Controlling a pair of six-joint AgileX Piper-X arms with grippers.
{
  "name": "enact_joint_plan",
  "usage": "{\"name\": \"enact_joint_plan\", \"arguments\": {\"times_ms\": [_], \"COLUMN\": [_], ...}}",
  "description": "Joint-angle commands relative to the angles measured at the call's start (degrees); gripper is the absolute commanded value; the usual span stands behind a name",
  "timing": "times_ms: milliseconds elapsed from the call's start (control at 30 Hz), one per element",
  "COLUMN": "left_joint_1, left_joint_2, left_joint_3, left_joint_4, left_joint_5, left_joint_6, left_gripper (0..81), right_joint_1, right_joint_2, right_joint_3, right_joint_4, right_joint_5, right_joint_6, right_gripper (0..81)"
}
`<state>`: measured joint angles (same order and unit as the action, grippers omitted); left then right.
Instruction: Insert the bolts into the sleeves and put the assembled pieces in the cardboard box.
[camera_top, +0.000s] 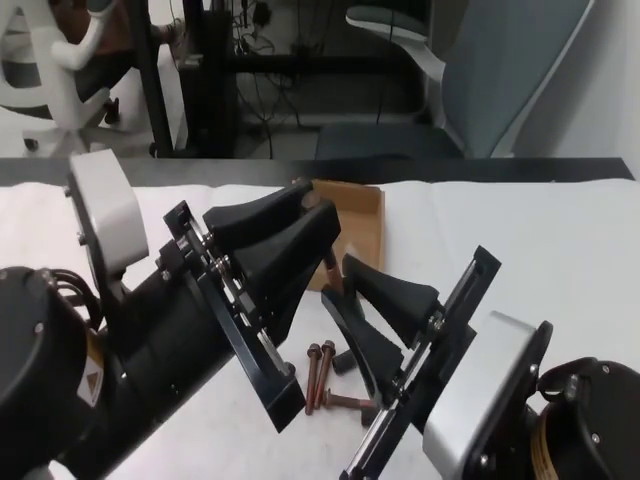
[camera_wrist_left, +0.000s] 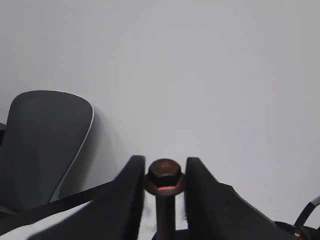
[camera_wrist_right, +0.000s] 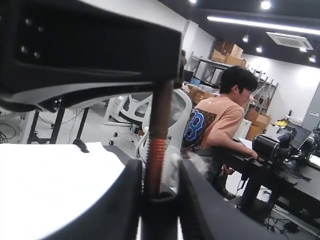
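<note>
High view: two black two-fingered grippers meet above a white cloth-covered bench (camera_top: 520, 240), the left gripper (camera_top: 312, 200) reaching from the left and the right gripper (camera_top: 340, 280) from the lower right, tips close together. One shallow brown cardboard box (camera_top: 358, 222) lies on the bench just behind them. Three loose copper-coloured bolts (camera_top: 316, 378) lie near the grippers on the cloth, two side by side and one crosswise, with a small dark piece (camera_top: 345, 360) beside them, too small to identify. Left wrist view: the left gripper's fingers (camera_wrist_left: 131, 200) are narrow, clamped on either side of one copper-coloured hex-head bolt (camera_wrist_left: 164, 177) just below its flanged head. Right wrist view: the right gripper's fingers (camera_wrist_right: 125, 200) are narrow, gripping one black cylindrical sleeve (camera_wrist_right: 159, 215); the bolt's threaded shaft runs from the left gripper down into the sleeve's mouth, so the held pair is off the bench, in front of the box.
</note>
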<state>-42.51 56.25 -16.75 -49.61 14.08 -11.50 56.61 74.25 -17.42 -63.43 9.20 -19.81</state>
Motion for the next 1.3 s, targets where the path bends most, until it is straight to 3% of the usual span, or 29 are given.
{"name": "enact_joint_plan", "arguments": {"times_ms": [0, 600, 1033, 1067, 1133, 1233, 1267], "left_joint_1": [-0.1, 0.1, 1.6, 1.6, 1.6, 2.0, 2.0], "left_joint_2": [0.2, 0.2, 0.2, 0.2, 0.2, 0.2, 0.2], "left_joint_3": [0.0, 0.0, 0.0, 0.0, 0.0, 0.0, 0.0], "left_joint_4": [1.0, 1.0, 7.2, 7.5, 7.3, 7.3, 7.3], "left_joint_5": [3.8, 3.6, 3.6, 3.6, 3.6, 1.4, -0.1], "left_joint_6": [2.6, 10.0, 8.9, 8.9, 8.9, 8.9, 8.9], "left_gripper": [1.8, 1.8, 0.1, 4.1, 23.0, 70.0, 70.0], "right_joint_1": [-0.2, 0.0, 0.0, 0.0, 0.0, 0.0, 0.0], "right_joint_2": [-0.1, -0.1, -0.1, -0.1, -0.1, -0.1, -0.1], "right_joint_3": [-1.7, -1.7, -1.7, -1.7, -1.7, -1.7, -1.7], "right_joint_4": [-2.0, -2.0, -2.0, -2.0, -2.0, -1.8, -1.8], "right_joint_5": [0.4, -1.4, -2.6, -2.6, -2.6, -2.6, -2.6], "right_joint_6": [3.0, 3.1, 3.1, 3.1, 3.1, 3.1, 3.1], "right_gripper": [0.6, 0.6, 0.6, 0.6, 0.6, 0.6, 0.6]}}
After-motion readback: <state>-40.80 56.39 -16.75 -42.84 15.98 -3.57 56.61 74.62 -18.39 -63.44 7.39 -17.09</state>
